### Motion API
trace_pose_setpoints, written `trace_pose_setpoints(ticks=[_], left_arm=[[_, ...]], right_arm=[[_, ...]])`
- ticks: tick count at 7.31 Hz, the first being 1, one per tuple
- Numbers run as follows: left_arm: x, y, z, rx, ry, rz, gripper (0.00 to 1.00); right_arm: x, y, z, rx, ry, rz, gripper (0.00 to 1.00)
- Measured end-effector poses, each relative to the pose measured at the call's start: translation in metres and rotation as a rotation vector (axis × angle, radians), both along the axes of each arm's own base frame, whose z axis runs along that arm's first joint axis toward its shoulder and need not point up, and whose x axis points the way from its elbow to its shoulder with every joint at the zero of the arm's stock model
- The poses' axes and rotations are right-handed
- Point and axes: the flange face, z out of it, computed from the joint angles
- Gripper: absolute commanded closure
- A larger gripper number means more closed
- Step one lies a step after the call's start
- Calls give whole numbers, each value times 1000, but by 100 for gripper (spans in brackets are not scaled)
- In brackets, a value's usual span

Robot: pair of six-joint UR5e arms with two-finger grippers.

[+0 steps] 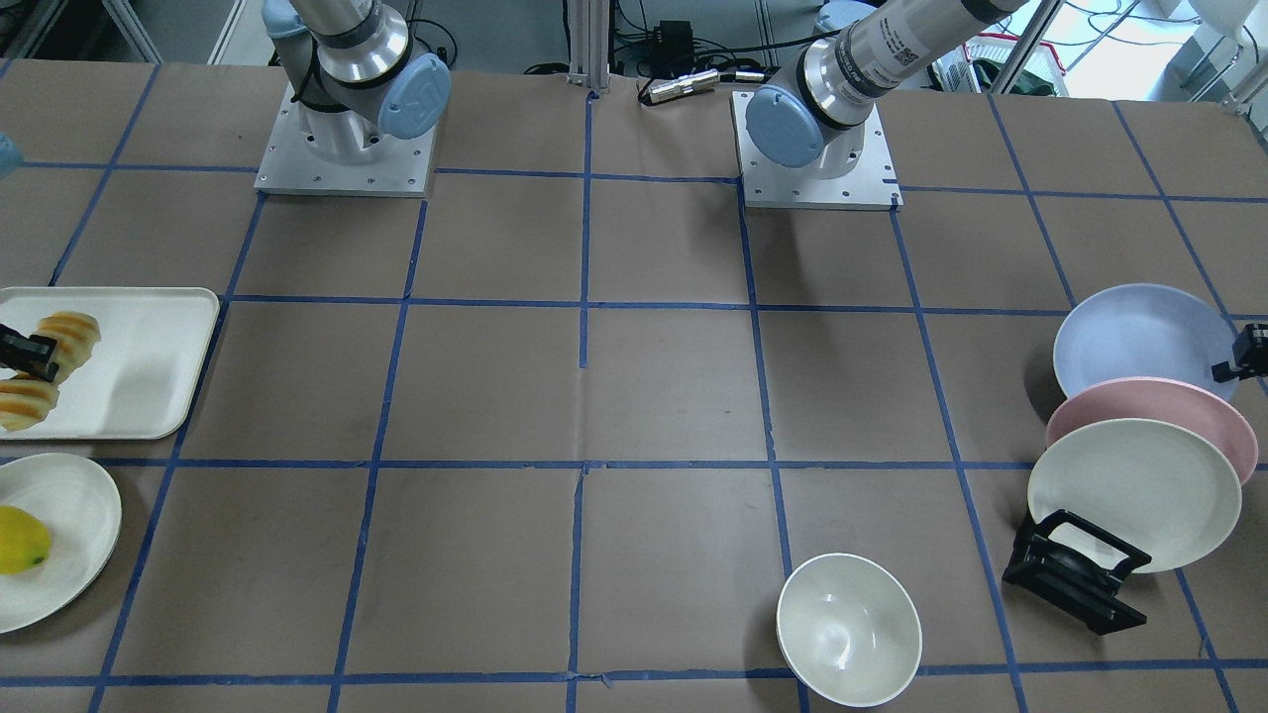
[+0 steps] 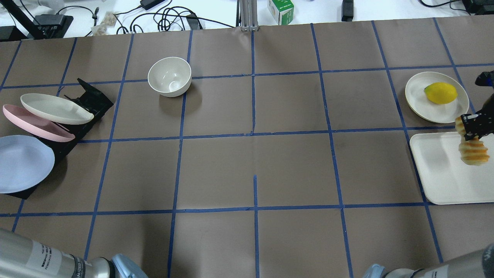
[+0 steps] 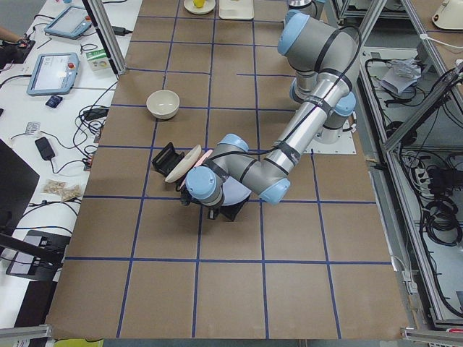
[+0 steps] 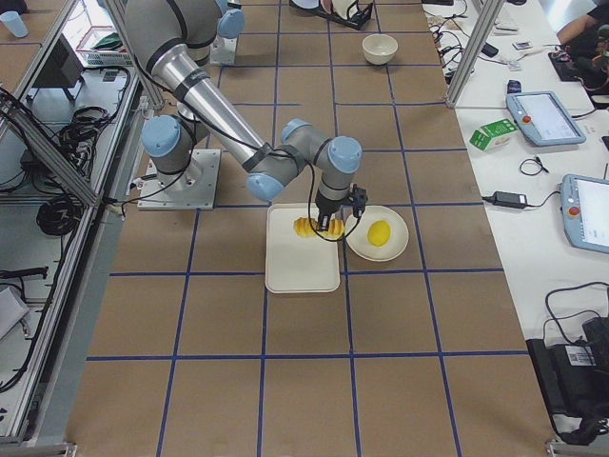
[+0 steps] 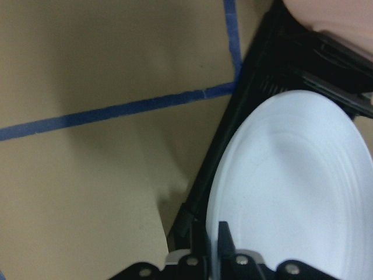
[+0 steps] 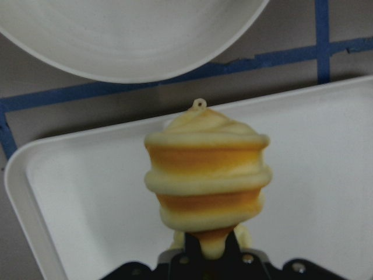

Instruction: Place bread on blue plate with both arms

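The bread [image 6: 207,175], a ridged orange-yellow loaf, hangs in my right gripper [image 6: 213,248], which is shut on its middle just above the cream tray [image 2: 444,173]. It also shows in the overhead view [image 2: 472,151] and the front view [image 1: 64,335]. The blue plate [image 2: 23,162] leans at the near end of the black rack [image 2: 92,98], far across the table. My left gripper [image 5: 215,242] is at the plate's rim [image 5: 291,192], jaws closed on the edge; it shows at the plate's edge in the front view [image 1: 1243,358].
A pink plate [image 2: 36,123] and a cream plate [image 2: 56,109] stand in the same rack. A white bowl [image 2: 170,76] sits behind the middle. A white plate [image 2: 420,102] with a yellow fruit [image 2: 440,93] lies beside the tray.
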Motion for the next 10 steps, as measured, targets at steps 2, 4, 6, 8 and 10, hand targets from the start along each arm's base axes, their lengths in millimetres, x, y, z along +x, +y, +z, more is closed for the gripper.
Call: trace_pose_setpoints(ticks=[2, 4, 6, 8, 10], left_arm=[[-27, 22, 35, 62, 61, -2, 100], [-60, 39, 64, 109, 102, 31, 100], [-123, 36, 86, 126, 102, 52, 100], [-211, 17, 95, 117, 85, 82, 100], [-300, 0, 76, 65, 60, 131, 100]], right_arm=[[34, -32, 38, -2, -19, 72, 100], [83, -64, 74, -11, -16, 166, 100], [121, -77, 84, -6, -36, 200, 100], [172, -75, 95, 5, -39, 149, 100], [208, -74, 102, -1, -29, 139, 100]])
